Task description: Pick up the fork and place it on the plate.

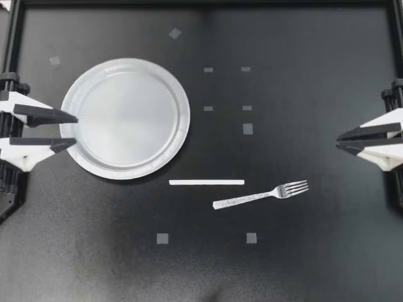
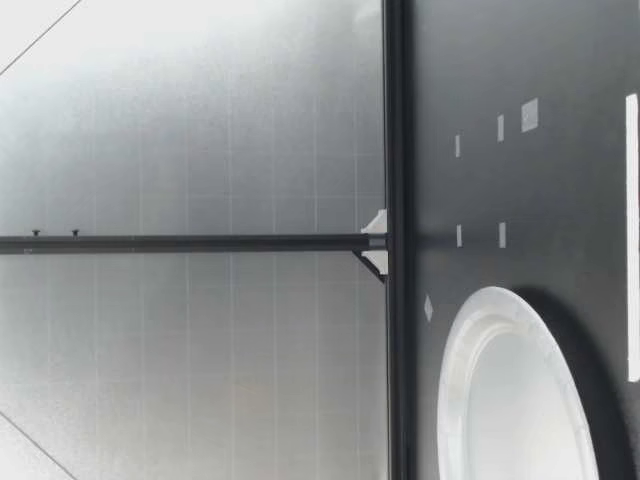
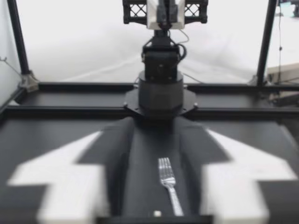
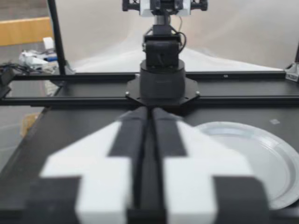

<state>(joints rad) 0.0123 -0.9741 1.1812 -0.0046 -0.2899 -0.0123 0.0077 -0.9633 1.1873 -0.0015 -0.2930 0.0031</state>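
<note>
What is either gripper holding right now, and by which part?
Nothing. Left gripper is open by the plate, right gripper is shut and empty; the fork lies free on the table.

My right gripper [image 4: 150,111] has its two fingers pressed together, with nothing between them. The shiny plate [image 4: 268,154] lies flat on the black table [image 4: 70,126], ahead and off to one side. My other arm [image 4: 161,70] stands far across the table.
</note>
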